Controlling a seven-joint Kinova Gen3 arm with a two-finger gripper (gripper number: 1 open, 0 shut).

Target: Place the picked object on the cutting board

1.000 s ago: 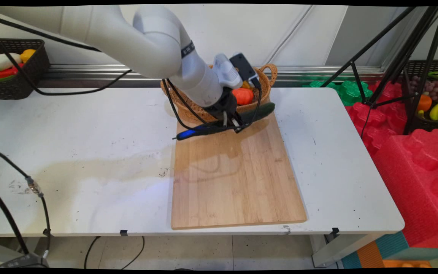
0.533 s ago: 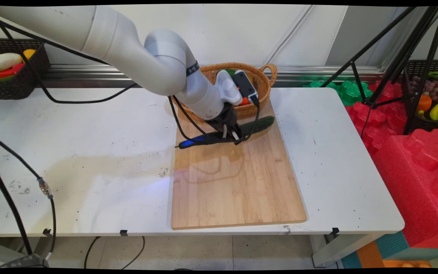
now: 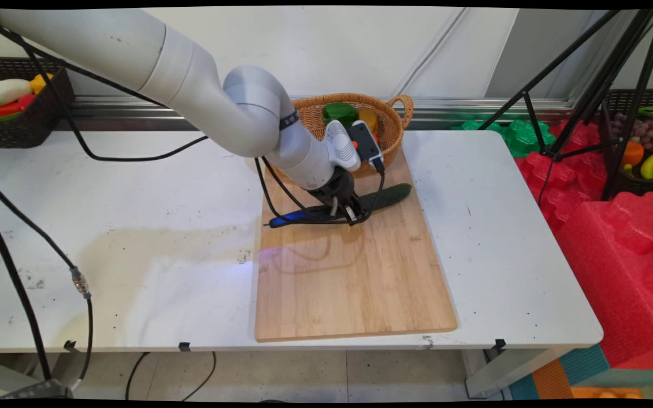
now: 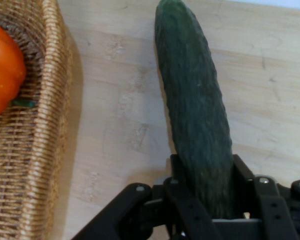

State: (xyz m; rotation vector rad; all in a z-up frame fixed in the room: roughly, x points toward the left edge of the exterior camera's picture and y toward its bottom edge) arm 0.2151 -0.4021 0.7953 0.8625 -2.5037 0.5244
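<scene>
Gripper (image 3: 350, 214) is clamping the cucumber (image 4: 197, 125) low over the board (image 3: 355, 272)'s far end, right beside the basket (image 4: 32, 150) (orange fruit inside). I'd be setting it down there.

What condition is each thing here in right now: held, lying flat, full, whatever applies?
gripper: shut on the cucumber.
cucumber: gripped around its middle, stretched out over the cutting board.
cutting board: flat on the table, its near part bare.
wicker basket: upright at the board's far end, holding vegetables.
orange vegetable: resting inside the basket.
</scene>
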